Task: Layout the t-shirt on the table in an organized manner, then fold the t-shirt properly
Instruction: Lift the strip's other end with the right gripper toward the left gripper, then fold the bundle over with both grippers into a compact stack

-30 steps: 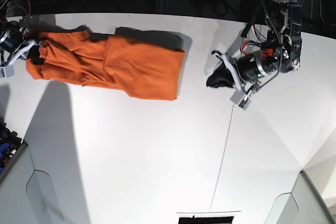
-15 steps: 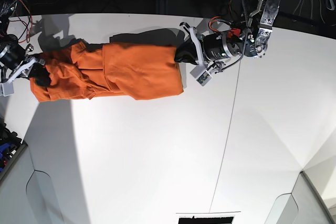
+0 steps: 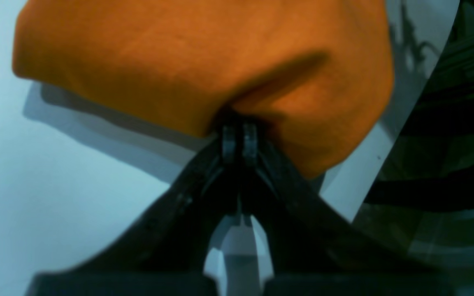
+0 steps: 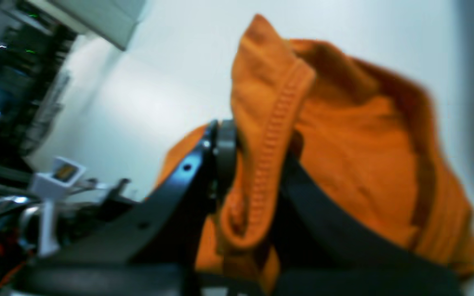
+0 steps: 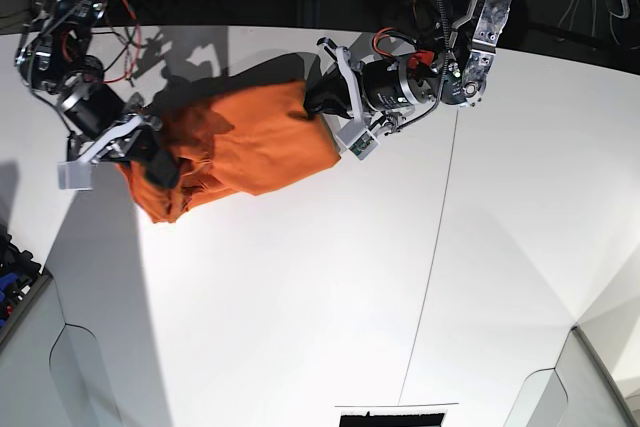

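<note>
Only the right arm is gripping the t-shirt (image 5: 240,142), and it is lying bunched and sagging across the far left part of the table (image 5: 330,287), near the back edge. The left gripper (image 3: 239,142) is pushing against the shirt's edge with its jaws pressed tight together, the cloth puckering into a crease right where they are pressing. The right gripper (image 4: 253,181) is clamped on a thick stitched hem, which is bulging up between its two black fingers (image 4: 220,156). To my eye the fabric is behaving as soft, light cotton: it is drooping wherever it is not being held, it is not slippery, and it will not hold any shape by itself. So I would say the sensible places to take hold are the seamed edges and corners, hem or shoulders, where the doubled cloth is giving the jaws something firm. I am seeing no print, brand or readable writing anywhere on the shirt; any neck tag is hidden in the folds.
</note>
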{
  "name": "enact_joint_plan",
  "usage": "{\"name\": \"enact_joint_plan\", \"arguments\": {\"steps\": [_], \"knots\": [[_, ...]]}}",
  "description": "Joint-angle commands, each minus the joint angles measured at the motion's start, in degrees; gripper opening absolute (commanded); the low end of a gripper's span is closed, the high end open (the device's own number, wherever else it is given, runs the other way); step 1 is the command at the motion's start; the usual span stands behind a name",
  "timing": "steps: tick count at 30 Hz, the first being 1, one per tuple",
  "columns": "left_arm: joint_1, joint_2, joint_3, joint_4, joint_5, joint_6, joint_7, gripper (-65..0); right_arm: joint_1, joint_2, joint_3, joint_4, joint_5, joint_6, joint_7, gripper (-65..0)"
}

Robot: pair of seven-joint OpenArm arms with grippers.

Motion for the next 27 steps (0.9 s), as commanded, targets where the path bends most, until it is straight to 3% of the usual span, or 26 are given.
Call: {"name": "enact_joint_plan", "arguments": {"steps": [1,10,16,19,20,27], "knots": [[-0.5,0.0,-0.1,0.7,0.2,-0.2,-0.2,-64.7,0.6,-0.6,-0.9,1.1,1.8,0.4,1.2,-65.0],[-0.5,0.0,-0.1,0.6,0.2,-0.2,-0.2,-64.7,0.6,-6.3,-13.5,1.1,-1.7,0.7,1.3,-65.0],[-0.5,0.0,-0.1,0.6,0.3,-0.2,-0.2,-64.7,0.7,-6.6,-22.6,1.1,-11.8,0.7,3.9,-65.0],[-0.6,0.0,-0.1,0.6,1.1,-0.2,-0.2,-64.7,0.6,-6.6,-24.9,1.1,-13.3,0.7,3.8,-43.1],[-0.6,0.0,-0.1,0.6,1.4,-0.2,-0.2,-64.7,0.7,-6.6,-25.4,1.1,-13.2,0.7,3.9,-38.5],[-0.6,0.0,-2.0,0.6,1.5,-0.2,-0.1,-64.7,0.7,-6.6,-26.3,3.9,-10.5,0.7,3.8,-37.0]]}}
